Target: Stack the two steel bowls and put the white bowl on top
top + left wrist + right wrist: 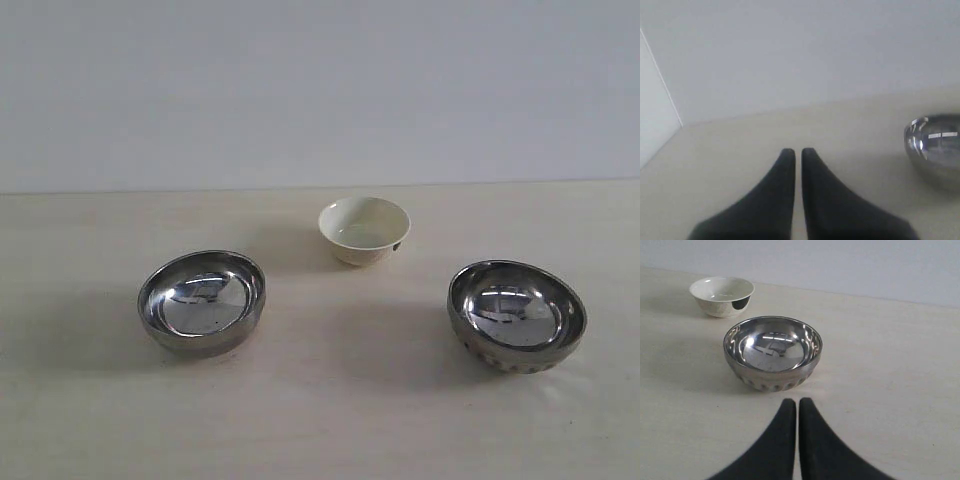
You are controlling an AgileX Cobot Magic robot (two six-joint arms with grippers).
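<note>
**Three bowls stand apart on the table, both grippers closed and empty**

In the exterior view, three bowls stand upright on a pale table (pixel 330 410) in front of a plain light wall (pixel 320 90). None of them touches another. The smooth steel bowl (pixel 201 300) is at the left and the dimpled steel bowl (pixel 516 315) is at the right, well apart from it. The white bowl (pixel 364 228) stands between them and farther back, nearer to the wall. It has a small dark mark (pixel 741 302) on its outside.

The left gripper (pixel 797 150) has its two black fingers pressed almost together, with only a thin slit between them, and it holds nothing. Off to one side of it, the rounded side of a steel bowl shows at the edge of the picture. This view is blurred, so it is probably the smooth one, but I cannot be sure.

The right gripper (pixel 793 401) is closed in the same way and is also empty. The dimpled steel bowl is just in front of its fingertips and does not touch them. The white bowl is behind that bowl.
</note>
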